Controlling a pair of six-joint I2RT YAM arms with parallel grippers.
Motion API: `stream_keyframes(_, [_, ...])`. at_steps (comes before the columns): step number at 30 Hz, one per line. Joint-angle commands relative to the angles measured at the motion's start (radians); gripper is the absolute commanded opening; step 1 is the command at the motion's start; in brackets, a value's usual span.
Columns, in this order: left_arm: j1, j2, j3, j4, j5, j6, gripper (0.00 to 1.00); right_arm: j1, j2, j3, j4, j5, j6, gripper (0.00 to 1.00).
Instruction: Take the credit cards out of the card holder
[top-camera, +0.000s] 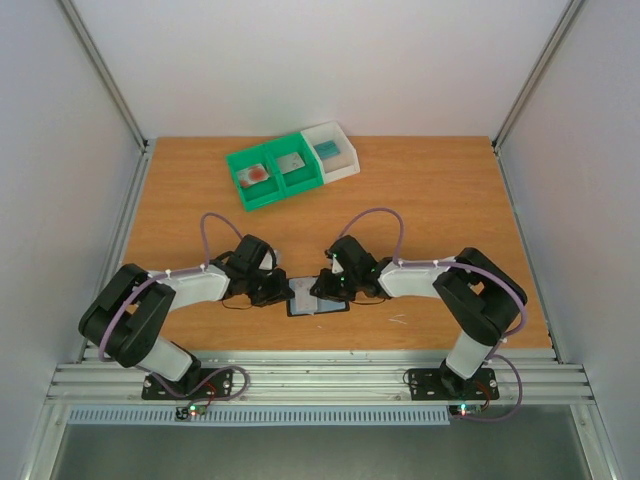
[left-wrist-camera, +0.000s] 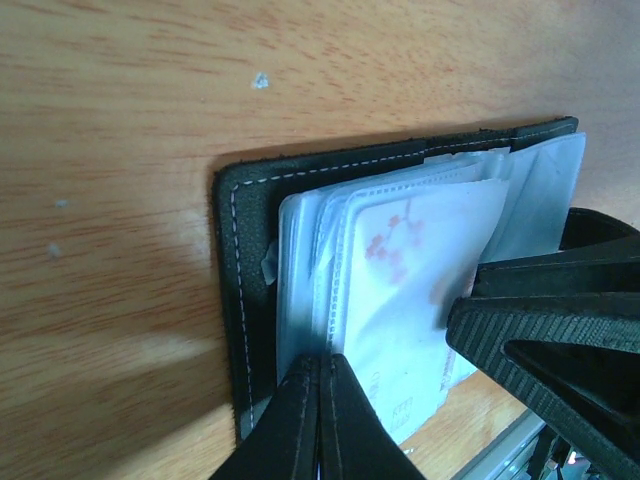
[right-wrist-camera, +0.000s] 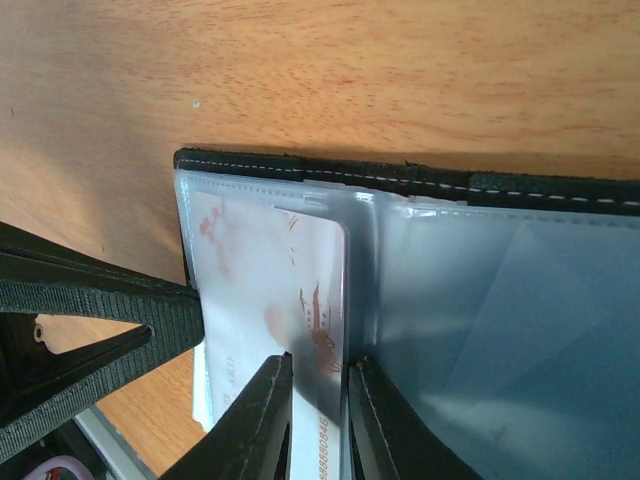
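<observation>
One card holder (left-wrist-camera: 245, 300), one credit card (right-wrist-camera: 270, 290), left pincer (left-wrist-camera: 320, 368) shut, right pincer (right-wrist-camera: 320, 368) narrowly parted on card

The card holder (top-camera: 318, 298) is hemmed in. The left arm (top-camera: 190, 288) and right arm (top-camera: 420, 278) flank it. The left fingers (right-wrist-camera: 120, 298) and right fingers (left-wrist-camera: 540, 330) crowd each other over its pockets, and cables (top-camera: 376, 211) arch above both wrists. On its far side bare bench (top-camera: 420, 190) lies open up to the bins (top-camera: 283, 192). Only a narrow strip lies on its near side. Side walls (top-camera: 60, 200) bound the bench.
</observation>
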Motion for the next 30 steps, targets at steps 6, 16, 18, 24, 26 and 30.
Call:
stream_keyframes(6, [-0.006, 0.042, -0.027, 0.004, -0.030, 0.011, 0.00, 0.005, -0.060, -0.033, 0.034, 0.034, 0.002, 0.01])
stream_keyframes(16, [-0.006, 0.078, -0.027, 0.032, -0.015, 0.007, 0.00, -0.034, -0.091, -0.065, 0.032, 0.028, 0.004, 0.01])
stream_keyframes(18, [-0.006, 0.082, -0.027, 0.033, -0.013, 0.004, 0.00, -0.041, -0.098, -0.071, 0.035, 0.026, 0.006, 0.01])
stream_keyframes(24, [-0.006, 0.078, -0.025, 0.027, -0.016, 0.004, 0.01, -0.069, -0.110, -0.102, 0.054, 0.012, 0.011, 0.01])
stream_keyframes(26, [-0.006, 0.076, -0.023, 0.023, -0.019, 0.004, 0.00, -0.078, -0.113, -0.112, 0.060, 0.006, 0.013, 0.01])
stream_keyframes(30, [-0.006, 0.076, -0.020, 0.021, -0.020, 0.002, 0.02, -0.092, -0.123, -0.127, 0.066, 0.000, 0.013, 0.01])
